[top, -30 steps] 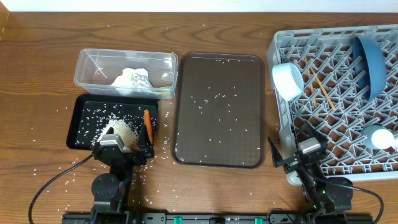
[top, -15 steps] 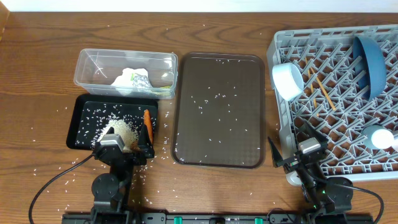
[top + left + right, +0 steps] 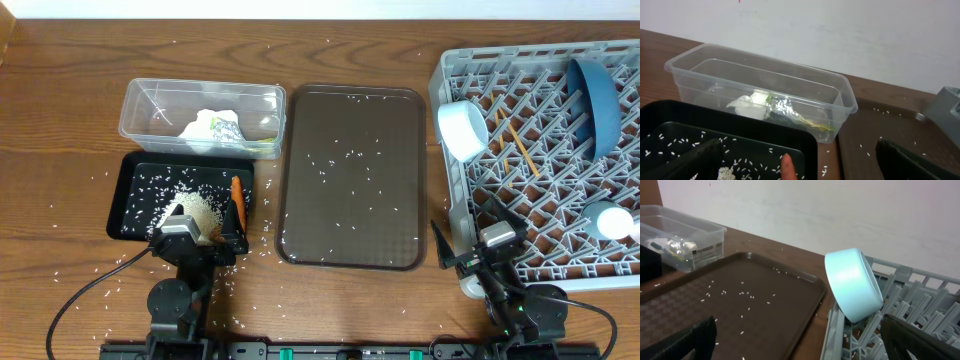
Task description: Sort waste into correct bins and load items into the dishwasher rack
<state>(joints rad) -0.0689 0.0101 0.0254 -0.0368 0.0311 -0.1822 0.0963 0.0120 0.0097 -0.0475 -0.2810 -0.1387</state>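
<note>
Waste, bin side: crumpled tissue and silvery wrapper lie together inside the clear tub, toward its near wall. The left wrist view confirms both, wrapper just right of tissue. Carrot piece lies in the black tray, along its right side, beside a tan mound of rice. Loose rice is scattered over the black tray, the brown serving tray and the wooden surface.

Rack side: dishwasher rack holds the white bowl tilted on edge at its left wall, the dark-blue plate upright at the far right, and the chopsticks lying diagonally between them. Light-blue cup sits on the near right; a pale object touching it at the frame edge may be a second cup, too cropped to tell.

Left arm: folded low at the near edge, wrist aimed at the far wall. Left pincer hangs over the black tray's near rim, fingers spread wide, holding nothing.

Right arm: same folded pose. Right pincer is at the rack's near-left corner, fingers wide apart and empty; its camera looks across the serving tray at the bowl.
</note>
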